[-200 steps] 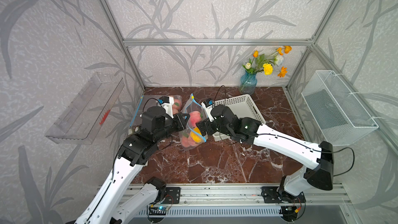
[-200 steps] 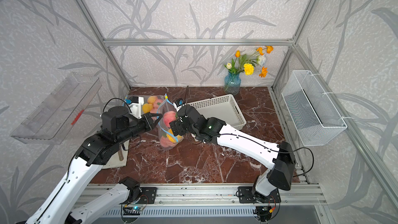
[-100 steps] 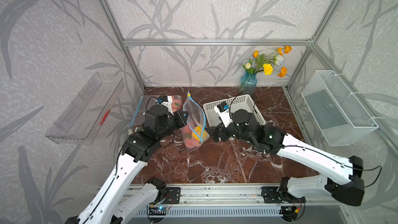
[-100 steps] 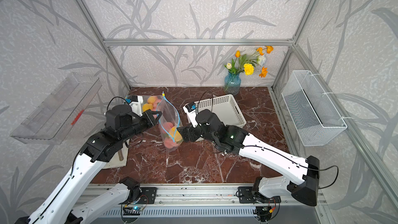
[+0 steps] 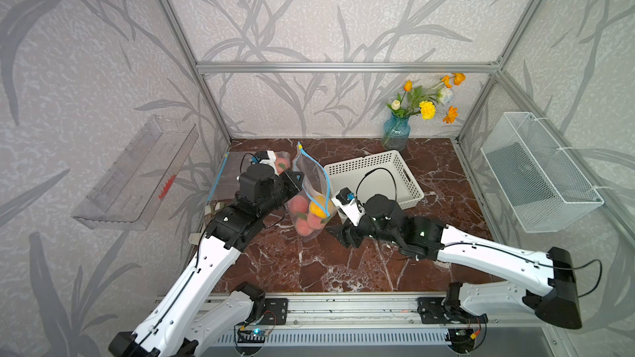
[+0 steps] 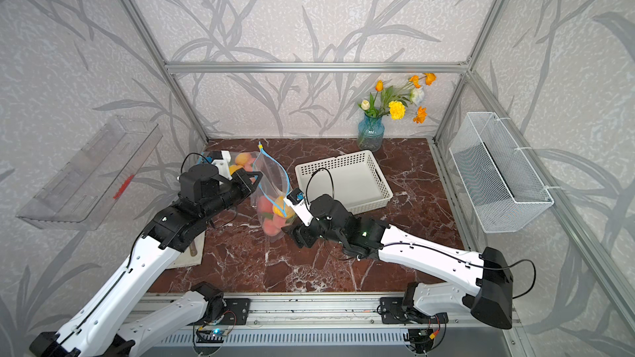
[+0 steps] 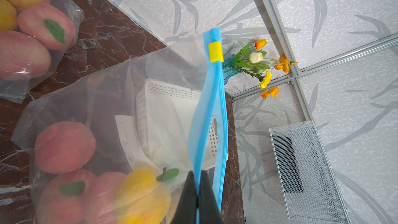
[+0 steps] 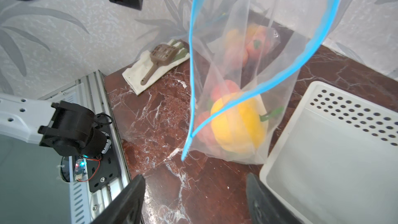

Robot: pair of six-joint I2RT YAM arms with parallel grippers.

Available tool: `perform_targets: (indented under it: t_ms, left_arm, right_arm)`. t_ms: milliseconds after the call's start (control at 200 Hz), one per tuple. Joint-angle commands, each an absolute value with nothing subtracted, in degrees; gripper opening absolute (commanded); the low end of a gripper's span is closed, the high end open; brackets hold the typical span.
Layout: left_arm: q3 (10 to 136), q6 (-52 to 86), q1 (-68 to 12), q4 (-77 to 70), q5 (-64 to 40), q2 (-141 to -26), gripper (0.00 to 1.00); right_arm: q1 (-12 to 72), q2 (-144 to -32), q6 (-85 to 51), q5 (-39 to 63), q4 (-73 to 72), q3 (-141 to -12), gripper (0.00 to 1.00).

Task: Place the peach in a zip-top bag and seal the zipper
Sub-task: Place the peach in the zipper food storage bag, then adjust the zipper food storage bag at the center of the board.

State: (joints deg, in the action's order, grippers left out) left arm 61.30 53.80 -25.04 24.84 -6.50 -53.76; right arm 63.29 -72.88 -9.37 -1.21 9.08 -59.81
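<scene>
The clear zip-top bag hangs upright with its bottom on the marble table. My left gripper is shut on one side of its blue zipper strip. The yellow slider sits at the strip's far end. The bag's mouth gapes open in the right wrist view, where the zipper forms a wide loop. Pink peaches and a yellow fruit lie in the bag's bottom. My right gripper is open and empty, well above the table just in front and to the right of the bag.
A white perforated basket stands right of the bag, close to my right fingers. Another bag of peaches lies behind my left wrist. A cloth with a brown scoop lies at the left. A blue vase stands at the back.
My right gripper has drawn back out of the bag toward the front and stayed well above the table, its jaws narrowing somewhat. The left gripper has kept its hold on the zipper.
</scene>
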Motion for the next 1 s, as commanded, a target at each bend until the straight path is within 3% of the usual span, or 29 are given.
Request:
perform_targets:
  t_ms: [0,280,605,840,995]
  left_arm:
    - [61.17,54.05,-24.87,23.89,-6.58,-52.80,0.00]
    - [61.50,53.58,-24.90,23.81,-7.72,-51.71,0.01]
    - [61.47,51.91,-24.58,25.45,-6.85,-48.84,0.07]
    - [63.49,48.72,-24.38,28.79,-7.55,-47.04,0.45]
    - [64.75,44.20,-24.11,34.35,-4.22,-45.05,0.72]
  right_arm:
    - [63.64,-73.88,-10.05,-3.43,0.23,-60.08,0.67]
    - [63.59,-79.05,-9.10,-6.28,-1.28,-63.62,0.52]
    - [63.55,-76.93,-9.36,-8.50,-0.04,-63.96,0.20]
    - [62.48,-78.54,-4.66,-3.35,9.91,-71.47,0.00]
    - [61.06,-78.19,-0.41,-1.71,14.09,-74.18,0.00]
